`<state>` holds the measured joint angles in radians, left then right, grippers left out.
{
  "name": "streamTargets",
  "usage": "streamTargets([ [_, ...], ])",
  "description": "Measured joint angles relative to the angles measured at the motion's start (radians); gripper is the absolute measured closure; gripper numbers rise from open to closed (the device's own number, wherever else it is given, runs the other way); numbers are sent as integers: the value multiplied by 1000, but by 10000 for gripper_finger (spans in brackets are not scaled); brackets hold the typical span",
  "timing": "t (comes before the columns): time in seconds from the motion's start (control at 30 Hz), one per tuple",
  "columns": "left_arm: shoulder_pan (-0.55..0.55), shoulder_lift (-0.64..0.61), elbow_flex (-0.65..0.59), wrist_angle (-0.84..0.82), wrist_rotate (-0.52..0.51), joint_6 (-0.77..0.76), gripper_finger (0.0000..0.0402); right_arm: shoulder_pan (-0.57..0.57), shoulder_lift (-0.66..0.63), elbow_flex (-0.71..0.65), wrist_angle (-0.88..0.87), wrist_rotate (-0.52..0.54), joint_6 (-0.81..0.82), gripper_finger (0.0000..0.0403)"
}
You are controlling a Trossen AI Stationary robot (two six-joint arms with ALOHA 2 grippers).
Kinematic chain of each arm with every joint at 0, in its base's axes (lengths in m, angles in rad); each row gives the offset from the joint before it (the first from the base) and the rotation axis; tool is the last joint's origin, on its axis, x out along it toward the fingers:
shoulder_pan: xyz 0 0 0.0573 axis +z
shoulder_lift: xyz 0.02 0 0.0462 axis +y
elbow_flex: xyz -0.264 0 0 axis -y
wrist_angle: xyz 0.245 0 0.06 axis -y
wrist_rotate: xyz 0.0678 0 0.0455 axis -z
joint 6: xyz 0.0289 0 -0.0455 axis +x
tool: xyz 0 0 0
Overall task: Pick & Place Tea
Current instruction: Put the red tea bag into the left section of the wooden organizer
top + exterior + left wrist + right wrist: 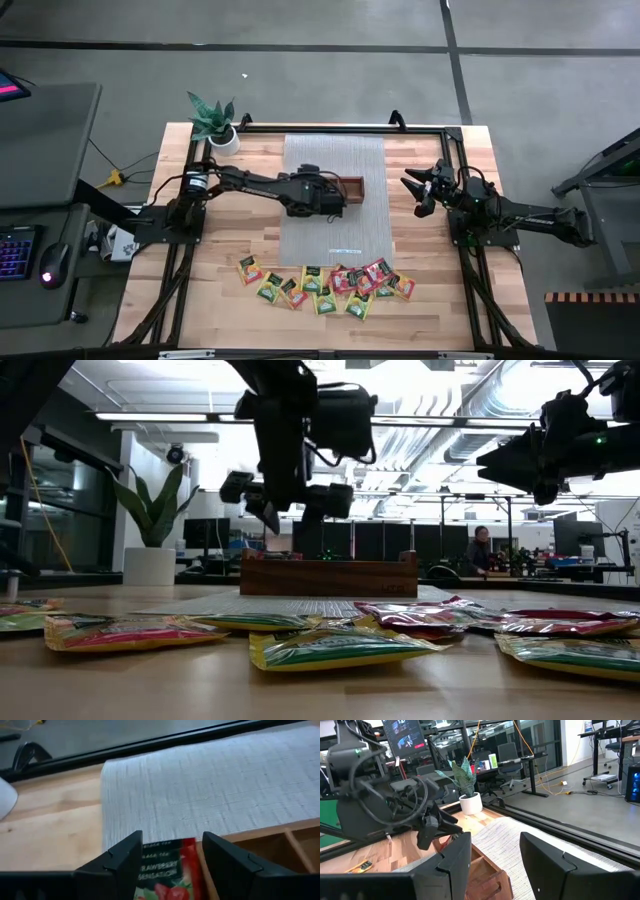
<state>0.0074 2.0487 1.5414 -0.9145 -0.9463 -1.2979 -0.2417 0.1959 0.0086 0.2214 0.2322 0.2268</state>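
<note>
Here, left claw [170, 862] open over red tea packet [172, 875], wooden tray [350, 189].

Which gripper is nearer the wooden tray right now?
Left. The left gripper hangs directly over the wooden tray; the right gripper waits off to the tray's side, beyond the mat's edge.

Looks like a robotics lab inside an open-plan office. Grey concrete floor [330, 80], exposed ceiling ducts [480, 400] and strip lights overhead, rows of dark monitors [370, 540] on desks, office chairs [507, 752], cables trailing around. A keyboard [18, 252] and mouse [52, 262] sit beside the wooden tabletop [225, 300], plus a potted plant [215, 122].
</note>
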Motion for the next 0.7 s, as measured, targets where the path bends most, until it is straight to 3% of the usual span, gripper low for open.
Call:
streamTargets([
  [0.27,-9,-5,100,-15,25,160,196,0,0,0,0,0,0,237],
  [0.53,-17,-88,120,52,57,328,197,0,0,0,0,0,0,238],
  [0.63,-22,-128,112,68,114,412,197,0,0,0,0,0,0,238],
  [0.7,-22,-146,123,173,165,506,197,0,0,0,0,0,0,238],
])
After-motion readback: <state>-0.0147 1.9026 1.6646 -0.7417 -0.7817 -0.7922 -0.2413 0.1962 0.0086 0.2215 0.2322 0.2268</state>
